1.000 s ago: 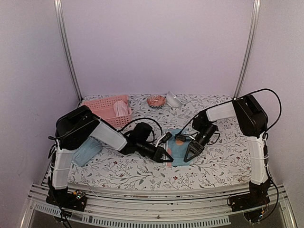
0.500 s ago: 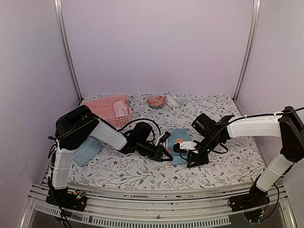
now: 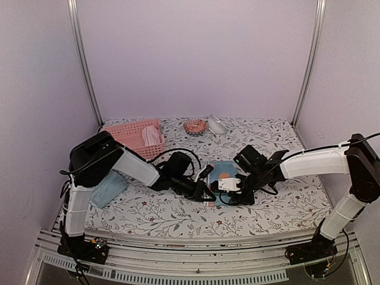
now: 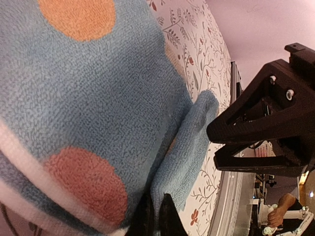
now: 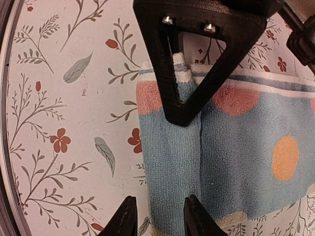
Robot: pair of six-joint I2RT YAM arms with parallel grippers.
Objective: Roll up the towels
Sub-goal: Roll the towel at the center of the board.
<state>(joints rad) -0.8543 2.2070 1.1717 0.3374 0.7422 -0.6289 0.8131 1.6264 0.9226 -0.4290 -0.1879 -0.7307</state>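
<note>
The light blue towel (image 3: 224, 172) with orange and white motifs lies flat mid-table, its near edge turned over into a narrow folded strip (image 5: 170, 147). My left gripper (image 3: 208, 193) is shut on one end of that strip (image 4: 187, 152). In the right wrist view the left gripper's black finger (image 5: 192, 73) rests on the strip's far end. My right gripper (image 5: 160, 219) is open, its fingertips (image 5: 129, 219) either side of the strip's other end. The pink towel (image 3: 153, 136) lies in the basket. The pale teal towel (image 3: 110, 189) lies at the left, beside the left arm.
A pink perforated basket (image 3: 127, 133) stands at the back left. A small orange patterned bowl (image 3: 194, 126) and a white object (image 3: 216, 124) sit at the back centre. The table's near edge and metal rail (image 4: 231, 162) run close beside the folded strip.
The right arm has swung its elbow out to the right and turned its gripper, which has stayed at the towel's near edge beside the left gripper. The left arm has stayed put.
</note>
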